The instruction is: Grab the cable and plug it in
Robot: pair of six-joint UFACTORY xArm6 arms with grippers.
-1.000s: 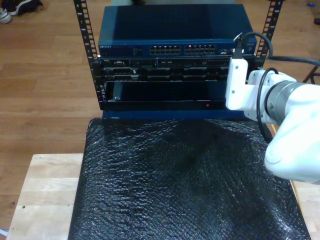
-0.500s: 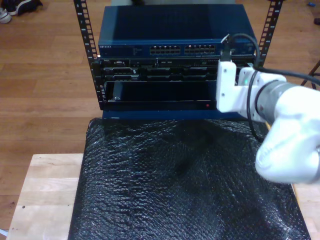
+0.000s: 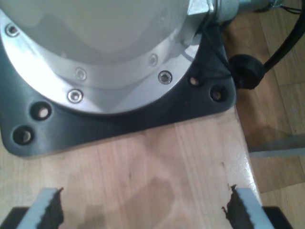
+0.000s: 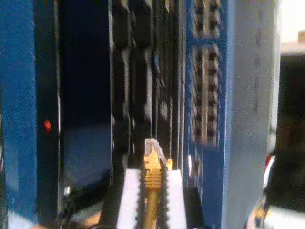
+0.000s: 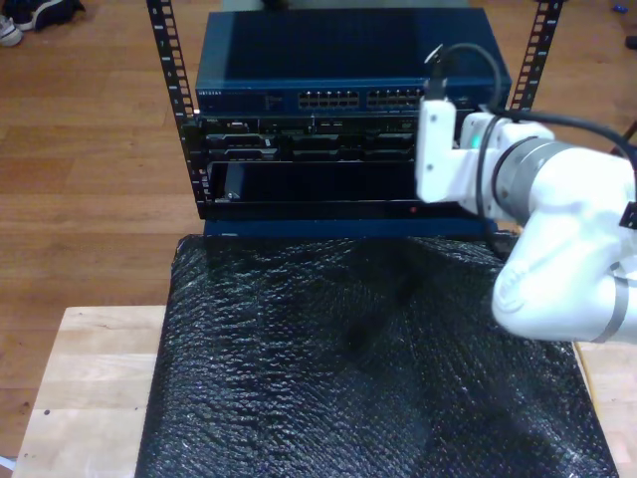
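- Now, nearest in the second wrist view, my second gripper has its jaws pinched tight on the cable, the yellow-orange line running up between the toothed pads with the clear plug poking out past the tips.
- Just beyond the plug, the rack's front face is blurred, so I cannot tell which socket the plug is lined up with; it looks close to the face but not yet seated.
- A little further off, the blue switch carries its row of ports along the top of the rack in the exterior view.
- Over the last second the arm has slid from the exterior view's right toward the middle of the rack, so the white wrist block now covers the rack front below the port row rather than the rack's edge.
- That shift reads as the approach phase: the grab is done, and what remains, by my judgement, is fine alignment and a straight push in.
- In the first wrist view, my first gripper has its jaws spread wide and empty over the wooden table, facing a metal arm base on its black plate.
- The black padded mat covers most of the table in the exterior view.
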